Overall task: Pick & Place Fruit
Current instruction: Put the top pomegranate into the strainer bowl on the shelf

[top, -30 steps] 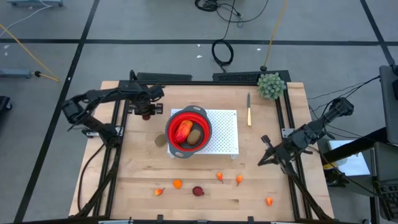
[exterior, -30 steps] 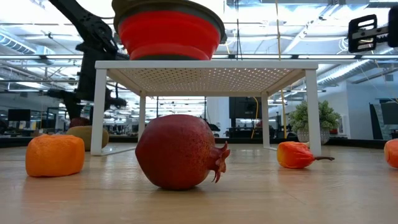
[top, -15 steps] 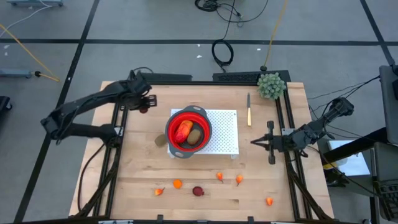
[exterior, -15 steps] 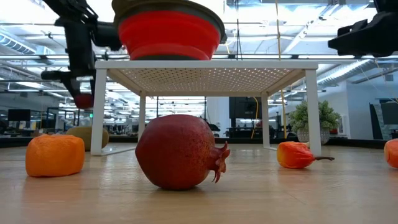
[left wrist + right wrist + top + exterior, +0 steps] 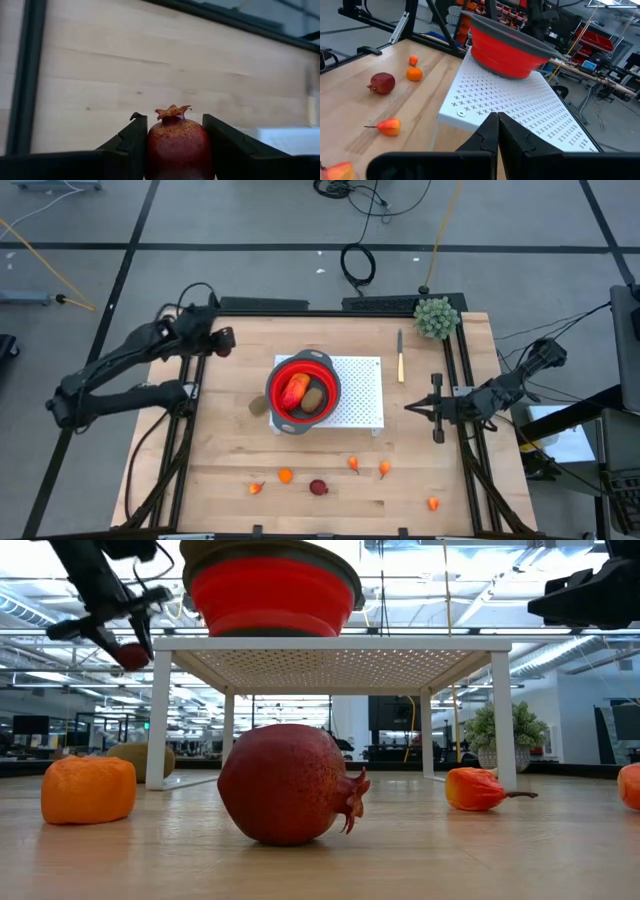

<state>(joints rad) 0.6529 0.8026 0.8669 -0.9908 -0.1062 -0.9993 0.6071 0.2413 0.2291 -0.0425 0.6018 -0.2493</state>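
Note:
A dark red ball with a small crown (image 5: 177, 145) sits between the fingers of my left gripper (image 5: 222, 340), high over the table's far left corner; the low view shows the ball (image 5: 130, 655) in the air. The red bowl (image 5: 303, 392) stands on a white perforated stand (image 5: 365, 395) and holds a red-orange oblong (image 5: 293, 390) and a brown oval (image 5: 314, 398). On the table lie another brown oval (image 5: 259, 406), a second dark red ball (image 5: 318, 487) and several orange bits (image 5: 286, 475). My right gripper (image 5: 408, 408) waits shut at the stand's right side, pointing level at it. My left gripper pinches the red ball by its two opposite sides (image 5: 150, 147) between its two fingers. The ball's crown (image 5: 172, 110) points away from the wrist. The fingers come slanting down from the table's left. The ball is lifted clear of the table.
A green bushy ball (image 5: 437, 317) and a wooden-handled knife (image 5: 400, 356) lie at the far right. Dark frame rails (image 5: 190, 430) run along the table's left and right sides. Bare wood shows between the stand and the near fruit.
My left gripper has risen with the red ball, tipping less steeply downward; the ball has gone from near table height to level with the stand's top. My right gripper has swung from pointing near-left to pointing straight at the stand.

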